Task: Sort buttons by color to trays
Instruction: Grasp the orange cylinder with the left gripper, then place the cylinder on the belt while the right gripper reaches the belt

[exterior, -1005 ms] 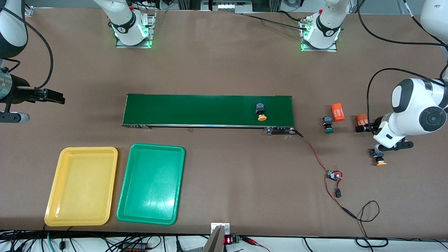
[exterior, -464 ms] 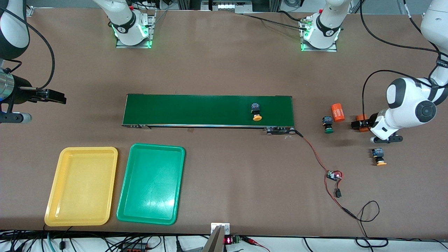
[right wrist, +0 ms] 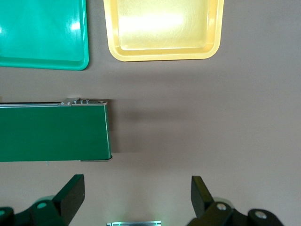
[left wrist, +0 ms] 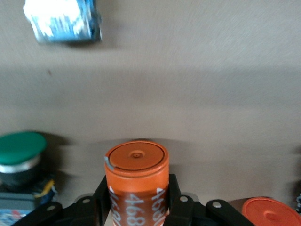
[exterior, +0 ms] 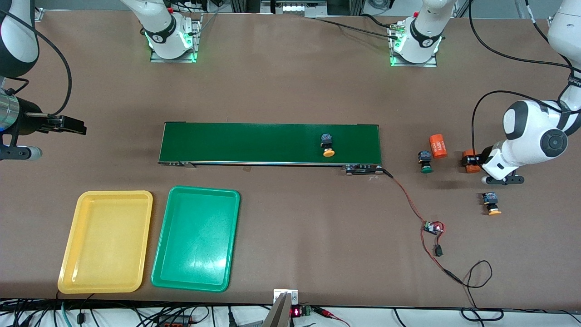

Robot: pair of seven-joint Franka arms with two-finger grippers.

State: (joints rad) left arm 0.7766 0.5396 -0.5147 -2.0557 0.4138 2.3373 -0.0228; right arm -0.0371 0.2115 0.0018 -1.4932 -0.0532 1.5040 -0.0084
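Left tool [left wrist: 136, 209] is low at the left arm's end of the table [exterior: 290, 91], fingers pinching an orange 4680 cylinder [left wrist: 137, 181], not a button. Second cylinder [exterior: 438, 146] lies just beside it toward the belt. Green button [exterior: 425, 161] sits on the table between belt [exterior: 254, 143] and left tool, near the tool. Yellow button [exterior: 491, 202] sits nearer the camera than the tool, close to it, untouched. Another yellow button [exterior: 327, 145] rides on the belt, toward the left arm's end. Right tool [right wrist: 136, 195] waits in the air over bare table off the belt's end on the right arm's side, fingers spread, holding nothing. Yellow tray [exterior: 72, 245] and green tray [exterior: 163, 254] sit side by side nearer the camera than the belt, both without buttons.
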